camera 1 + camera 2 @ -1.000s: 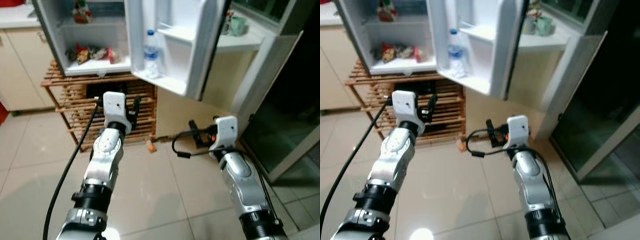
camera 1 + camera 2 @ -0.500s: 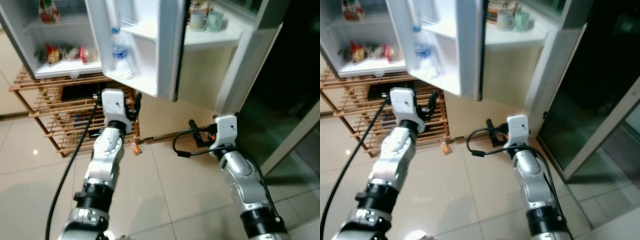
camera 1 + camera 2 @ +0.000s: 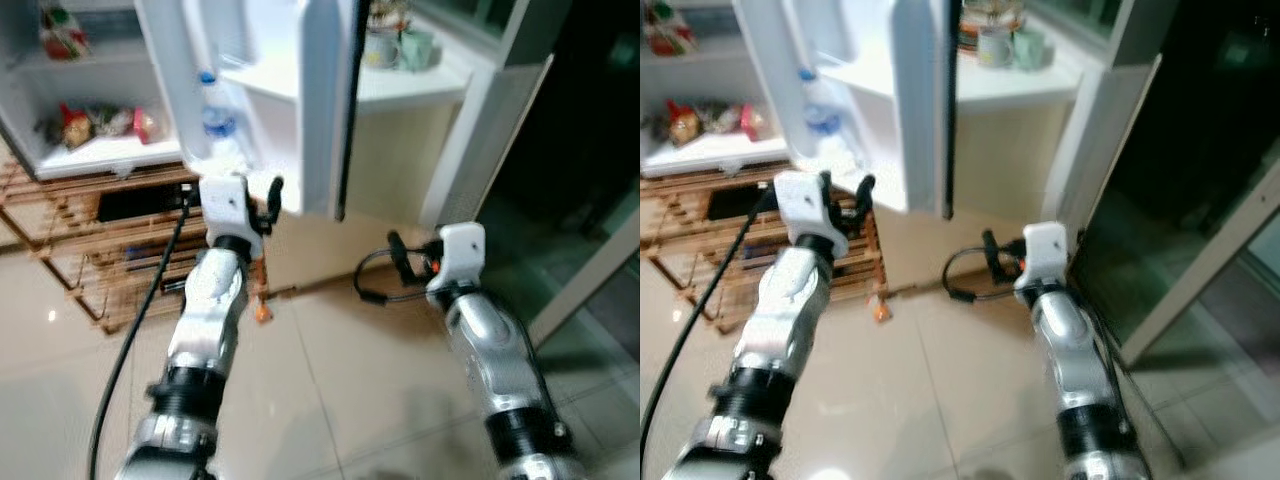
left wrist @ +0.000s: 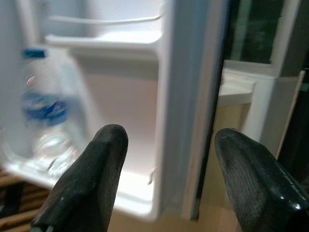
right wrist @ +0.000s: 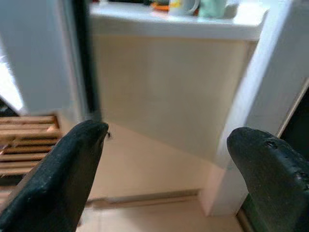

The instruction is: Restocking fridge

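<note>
The left gripper point(image 4: 164, 188), jaws apart, points at the fridge door's point(image 3: 300, 100) bottom edge. A water bottle point(image 3: 215, 120) stands in its shelf, somewhat blurry. The right gripper point(image 5: 164, 183) hangs apart too.

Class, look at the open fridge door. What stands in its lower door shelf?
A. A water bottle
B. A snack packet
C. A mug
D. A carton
A: a clear water bottle with a blue cap and label stands in the fridge door shelf.
</note>
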{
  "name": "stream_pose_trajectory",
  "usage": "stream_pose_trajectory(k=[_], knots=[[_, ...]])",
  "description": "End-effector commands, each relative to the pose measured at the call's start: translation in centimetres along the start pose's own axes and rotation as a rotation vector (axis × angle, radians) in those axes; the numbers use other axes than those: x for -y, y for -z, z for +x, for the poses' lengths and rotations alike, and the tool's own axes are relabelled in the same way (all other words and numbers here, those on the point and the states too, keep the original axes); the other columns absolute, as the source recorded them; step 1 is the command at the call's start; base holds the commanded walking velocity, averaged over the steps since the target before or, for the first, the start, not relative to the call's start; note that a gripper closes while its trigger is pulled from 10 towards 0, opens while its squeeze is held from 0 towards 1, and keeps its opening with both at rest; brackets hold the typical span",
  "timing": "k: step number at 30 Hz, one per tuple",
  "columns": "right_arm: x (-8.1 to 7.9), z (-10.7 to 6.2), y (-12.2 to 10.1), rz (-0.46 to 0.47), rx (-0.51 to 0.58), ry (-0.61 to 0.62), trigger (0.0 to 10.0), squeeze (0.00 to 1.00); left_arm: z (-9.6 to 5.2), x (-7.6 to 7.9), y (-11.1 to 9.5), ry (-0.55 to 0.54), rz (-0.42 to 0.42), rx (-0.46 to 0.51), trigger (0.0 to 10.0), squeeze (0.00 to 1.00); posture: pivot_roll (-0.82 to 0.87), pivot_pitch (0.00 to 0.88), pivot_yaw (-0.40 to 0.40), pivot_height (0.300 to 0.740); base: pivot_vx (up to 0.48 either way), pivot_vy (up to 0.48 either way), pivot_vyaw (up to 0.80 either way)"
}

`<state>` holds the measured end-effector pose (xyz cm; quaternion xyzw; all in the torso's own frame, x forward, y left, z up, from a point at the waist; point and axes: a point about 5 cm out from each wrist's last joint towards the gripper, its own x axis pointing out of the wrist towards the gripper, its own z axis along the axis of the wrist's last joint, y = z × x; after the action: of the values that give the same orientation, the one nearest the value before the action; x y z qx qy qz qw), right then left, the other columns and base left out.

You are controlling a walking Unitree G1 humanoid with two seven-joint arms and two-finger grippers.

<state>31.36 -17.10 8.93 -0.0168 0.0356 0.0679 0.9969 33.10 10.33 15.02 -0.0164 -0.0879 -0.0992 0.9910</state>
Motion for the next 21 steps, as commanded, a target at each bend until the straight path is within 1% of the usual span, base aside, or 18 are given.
stream_pose_trajectory(k=[1,2,4,6,7,8,9,10,11,12,13,14,15,17,18,19,20,21], knots=[[-0.1,1.1,-1.4,0.001,0.047,0.006,10.0,0.00,-0.1,-1.1,-0.8,-0.031,0.013,0.040,10.0,0.00,-0.11,0.000,0.014,0.740,0.435,0.000,0.00],[-0.1,1.1,-1.4,0.001,0.047,0.006,10.0,0.00,-0.1,-1.1,-0.8,-0.031,0.013,0.040,10.0,0.00,-0.11,0.000,0.014,0.740,0.435,0.000,0.00],[0.8,1.9,-2.1,0.001,0.054,0.031,10.0,0.00,-0.3,-1.0,-1.1,-0.039,0.012,0.061,10.0,0.00,-0.10,0.000,0.008,0.740,0.326,0.255,0.00],[2.1,3.2,-3.5,0.007,0.063,0.067,10.0,0.00,-0.6,-1.1,-1.5,-0.042,0.013,0.074,10.0,0.00,-0.08,0.000,-0.003,0.740,0.000,0.000,0.00],[2.1,3.2,-3.5,0.007,0.063,0.067,10.0,0.00,-0.6,-1.1,-1.5,-0.042,0.013,0.074,10.0,0.00,-0.08,0.000,-0.003,0.740,0.000,0.000,0.00],[2.6,3.7,-4.1,0.008,0.068,0.077,10.0,0.00,-0.8,-1.3,-1.7,-0.046,0.009,0.082,10.0,0.00,-0.06,0.000,-0.010,0.740,0.000,0.000,0.00],[3.2,4.5,-5.1,-0.006,0.069,0.088,10.0,0.00,-1.1,-1.8,-2.0,-0.055,0.004,0.089,10.0,0.00,-0.03,0.000,-0.030,0.740,0.000,0.000,0.00],[3.2,4.5,-5.1,-0.006,0.069,0.088,10.0,0.00,-1.1,-1.8,-2.0,-0.055,0.004,0.089,10.0,0.00,-0.03,0.000,-0.030,0.740,0.000,0.000,0.00],[3.8,5.4,-6.2,-0.035,0.061,0.098,10.0,0.00,-1.5,-2.6,-2.0,-0.071,0.017,0.085,10.0,0.00,-0.02,0.000,-0.036,0.740,0.000,0.000,0.00],[4.0,5.8,-6.7,-0.051,0.058,0.109,10.0,0.00,-1.8,-3.2,-1.8,-0.088,0.028,0.071,10.0,0.00,0.00,0.000,-0.046,0.740,0.000,0.000,0.00],[4.0,5.8,-6.7,-0.051,0.058,0.109,10.0,0.00,-1.8,-3.2,-1.8,-0.088,0.028,0.071,10.0,0.00,0.00,0.000,-0.046,0.740,0.000,0.000,0.00],[4.3,6.3,-7.3,-0.063,0.046,0.140,10.0,0.00,-2.5,-4.4,-1.0,-0.126,0.044,0.022,10.0,0.00,0.05,0.000,-0.074,0.740,0.000,0.000,0.00],[4.3,6.3,-7.3,-0.063,0.046,0.140,10.0,0.00,-2.5,-4.4,-1.0,-0.126,0.044,0.022,10.0,0.00,0.05,0.000,-0.074,0.740,0.000,0.000,0.00],[4.5,6.9,-7.7,-0.083,0.013,0.181,10.0,0.00,-3.2,-5.7,0.1,-0.174,0.059,-0.046,10.0,0.00,0.07,0.000,-0.082,0.740,0.000,0.000,0.00],[4.6,7.2,-8.0,-0.086,-0.016,0.223,10.0,0.00,-4.1,-6.8,1.3,-0.228,0.066,-0.135,10.0,0.00,0.09,0.000,-0.087,0.740,0.000,0.000,0.00],[4.6,7.2,-8.0,-0.086,-0.016,0.223,10.0,0.00,-4.1,-6.8,1.3,-0.228,0.066,-0.135,10.0,0.00,0.09,0.000,-0.087,0.740,0.000,0.000,0.00],[4.6,7.4,-8.0,-0.083,-0.034,0.240,10.0,0.00,-4.6,-7.3,1.8,-0.247,0.074,-0.171,10.0,0.00,0.11,0.000,-0.093,0.740,0.000,0.000,0.00],[4.5,7.6,-8.0,-0.064,-0.061,0.256,10.0,0.00,-5.5,-7.9,2.5,-0.272,0.086,-0.235,10.0,0.00,0.13,0.000,-0.092,0.740,0.000,0.000,0.00]])
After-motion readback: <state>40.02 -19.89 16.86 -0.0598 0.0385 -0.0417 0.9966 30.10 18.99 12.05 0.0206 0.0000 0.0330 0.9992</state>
